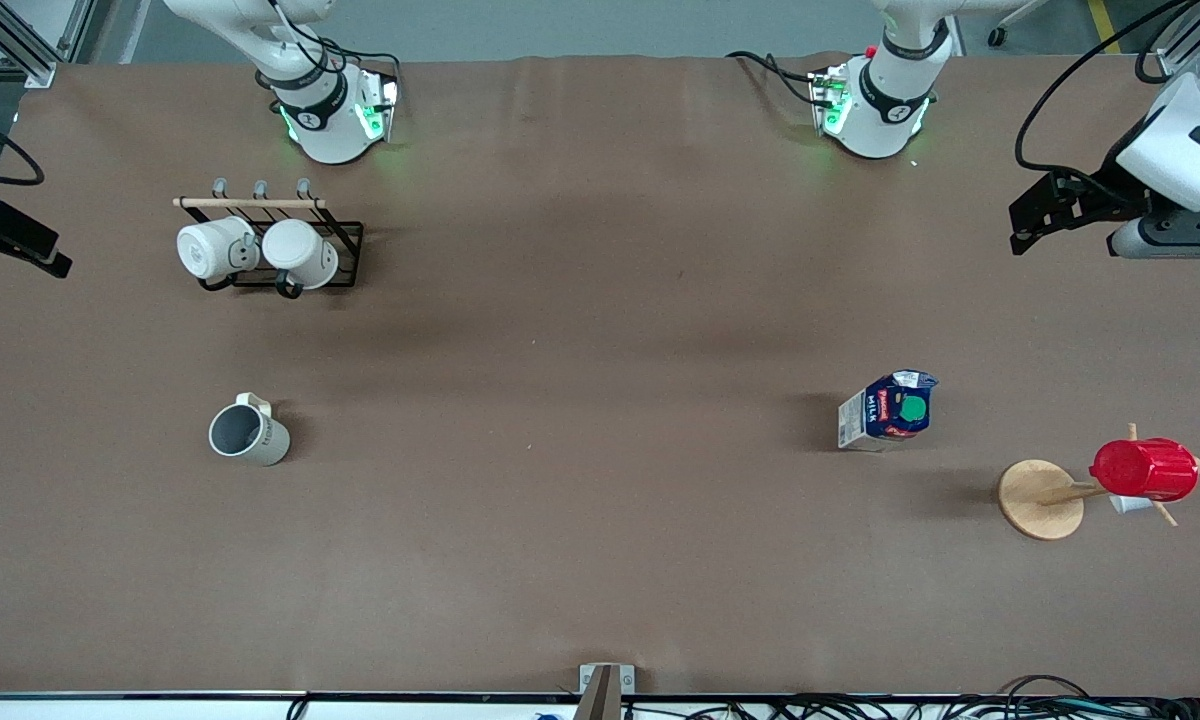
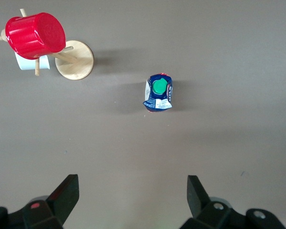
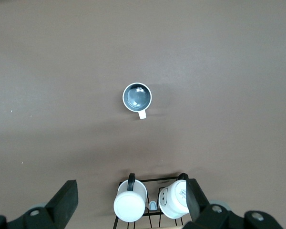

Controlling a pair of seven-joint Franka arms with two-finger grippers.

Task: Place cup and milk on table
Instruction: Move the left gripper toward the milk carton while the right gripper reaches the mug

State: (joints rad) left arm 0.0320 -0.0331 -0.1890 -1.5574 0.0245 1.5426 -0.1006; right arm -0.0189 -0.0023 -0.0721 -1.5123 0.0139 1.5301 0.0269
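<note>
The cup (image 1: pixel 248 432) is a cream-white mug with a grey inside. It stands upright on the brown table (image 1: pixel 580 400) toward the right arm's end and also shows in the right wrist view (image 3: pixel 137 97). The milk (image 1: pixel 889 408) carton, dark blue and white with a green cap, stands upright toward the left arm's end and shows in the left wrist view (image 2: pixel 158 93). My left gripper (image 1: pixel 1035 220) is open and empty, high over the table's end (image 2: pixel 132 191). My right gripper (image 1: pixel 15 245) is open and empty, high over the black rack (image 3: pixel 132 195).
A black rack (image 1: pixel 270 245) with two white mugs (image 3: pixel 129 202) stands farther from the front camera than the cup. A red cup (image 1: pixel 1145 469) hangs on a wooden stand (image 1: pixel 1040 498) beside the milk, nearer to the front camera.
</note>
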